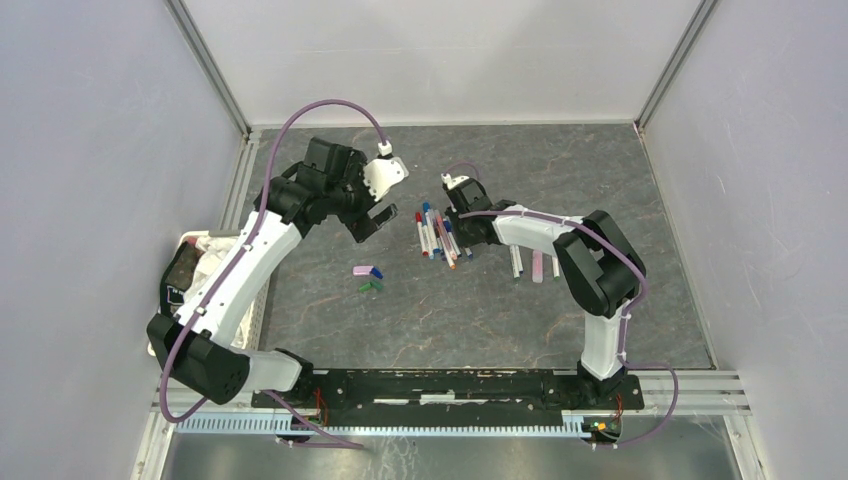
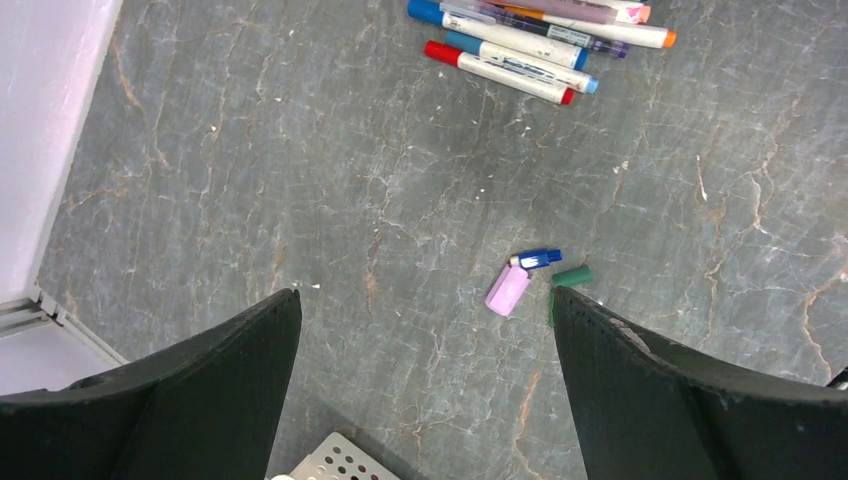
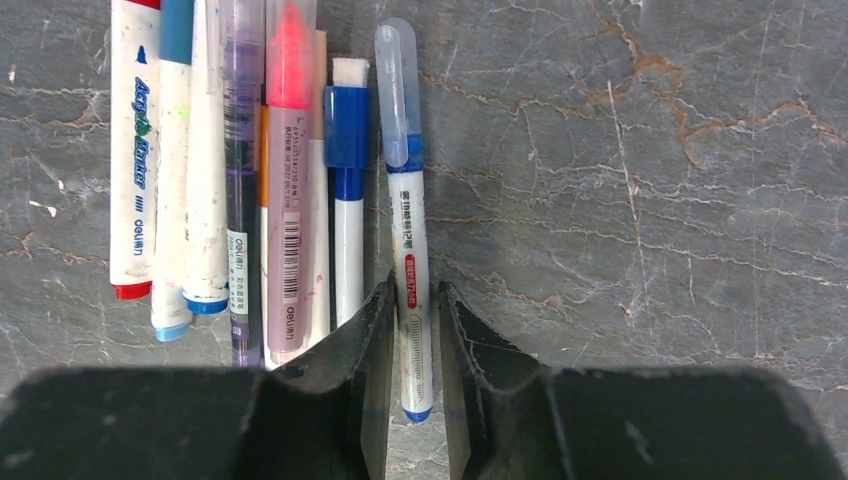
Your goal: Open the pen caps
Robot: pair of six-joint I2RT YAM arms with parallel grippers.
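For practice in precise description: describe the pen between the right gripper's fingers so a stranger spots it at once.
On the grey table, find the row of pens by the right gripper. The pen lies at the row's edge, between the gripper's fingers. It alone has a clear bluish cap and a red label.

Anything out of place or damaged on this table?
Nothing damaged or spilled. A pink cap, a blue cap and two green caps lie loose, apart from the pen bundle, and four pens lie separately, right of it.
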